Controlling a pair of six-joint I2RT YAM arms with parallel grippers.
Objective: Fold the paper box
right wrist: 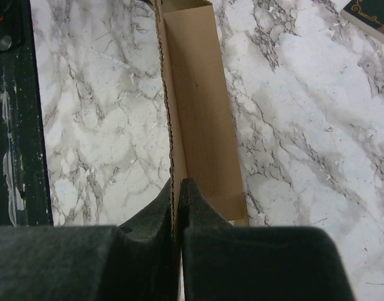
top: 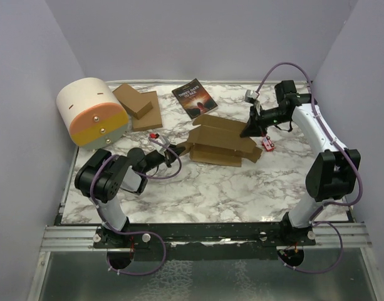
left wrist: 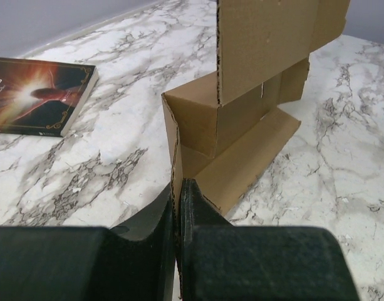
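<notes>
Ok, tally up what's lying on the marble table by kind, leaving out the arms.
paper box: 1
stack of flat cardboard pieces: 1
book: 1
cream and orange rounded bin: 1
small red object: 1
Total: 5

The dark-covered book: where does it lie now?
In the top view the book lies near the far edge of the table, just behind the paper box and to the right of the flat cardboard pieces.
</notes>
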